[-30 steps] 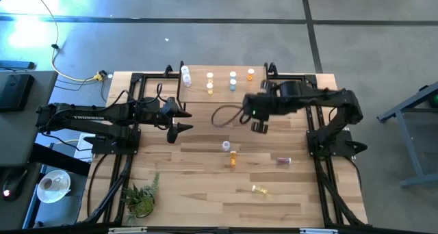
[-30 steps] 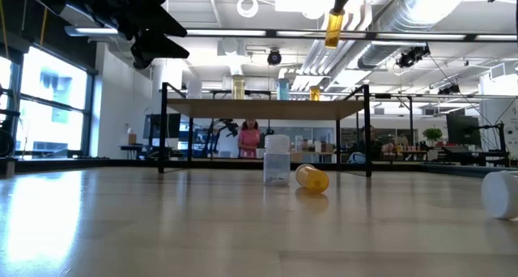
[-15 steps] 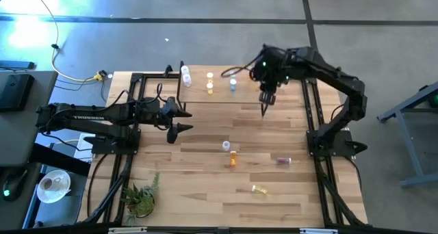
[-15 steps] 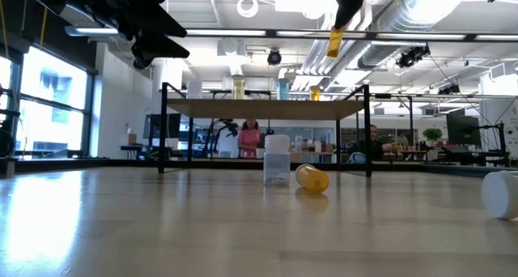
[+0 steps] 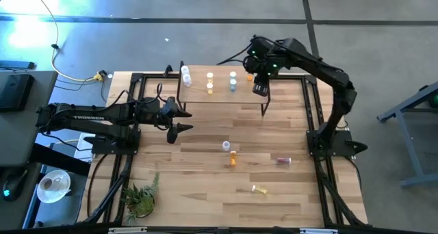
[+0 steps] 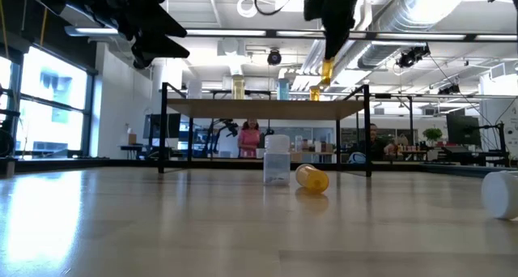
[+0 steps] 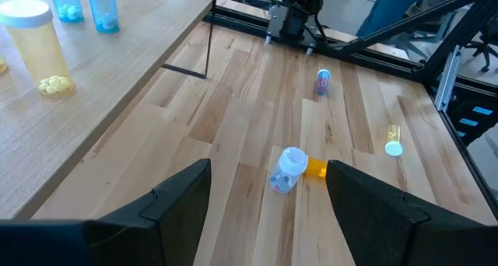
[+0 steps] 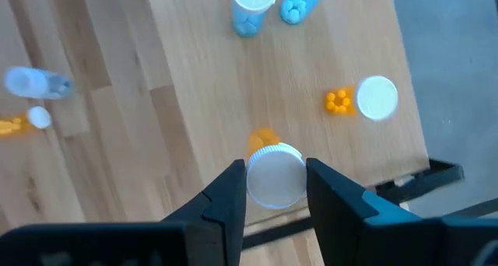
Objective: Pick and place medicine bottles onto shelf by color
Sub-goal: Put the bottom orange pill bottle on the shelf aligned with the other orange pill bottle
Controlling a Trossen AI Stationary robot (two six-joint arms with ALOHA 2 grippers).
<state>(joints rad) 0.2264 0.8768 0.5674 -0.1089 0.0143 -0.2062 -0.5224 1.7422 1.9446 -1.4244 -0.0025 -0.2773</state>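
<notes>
The shelf (image 5: 220,90) stands at the table's far middle and carries white (image 5: 185,73), yellow (image 5: 209,80), blue (image 5: 233,80) and orange (image 8: 377,97) medicine bottles, all upright. My right gripper (image 5: 260,89) hangs over the shelf's right end, shut on an amber bottle (image 6: 327,70). On the tabletop a clear bottle (image 5: 225,146) stands upright, and orange (image 5: 233,159), purple (image 5: 283,160) and yellow (image 5: 259,189) bottles lie on their sides. My left gripper (image 5: 186,122) waits open at the left, well above the table. My right gripper pinches the amber bottle's white cap (image 8: 275,176) between its two fingers, which come from above and point down. The bottle hangs upright below the fingers, its base (image 6: 327,87) a little above the shelf board, near the shelf's right end.
A small potted plant (image 5: 140,198) sits at the table's near left corner. Black frame rails (image 5: 130,111) run along both sides of the table. Open tabletop lies between the shelf and the loose bottles.
My right gripper has carried the amber bottle from over the table's middle toward the far edge, ending over the shelf's right end, and has rolled about its wrist on the way. The bottle has stayed hanging upright from its cap.
</notes>
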